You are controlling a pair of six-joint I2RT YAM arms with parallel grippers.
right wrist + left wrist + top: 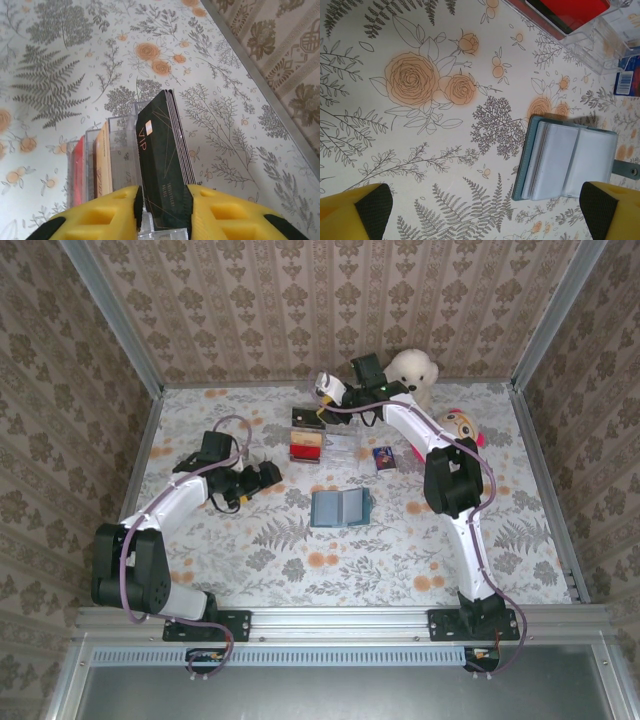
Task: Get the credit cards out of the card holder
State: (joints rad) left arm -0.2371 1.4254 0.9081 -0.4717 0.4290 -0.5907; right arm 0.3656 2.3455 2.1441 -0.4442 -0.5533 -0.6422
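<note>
The teal card holder (340, 507) lies open mid-table, its clear sleeves (567, 160) facing up. My right gripper (316, 416) is at the clear rack (308, 435) at the back. Its yellow jaws stand slightly parted on either side of a stack of dark credit cards (165, 165) marked VIP, which leans upright in the rack's end slot. A red card (78, 170) and a tan card (103, 165) stand in other slots. My left gripper (268, 475) hovers wide open left of the holder, with nothing between its fingers (370, 205).
A blue card (383, 458) lies flat right of the rack. A white plush bear (412, 368) and a pink-capped doll (460, 425) sit at the back right. The metal wall rail (260, 75) runs close behind the rack.
</note>
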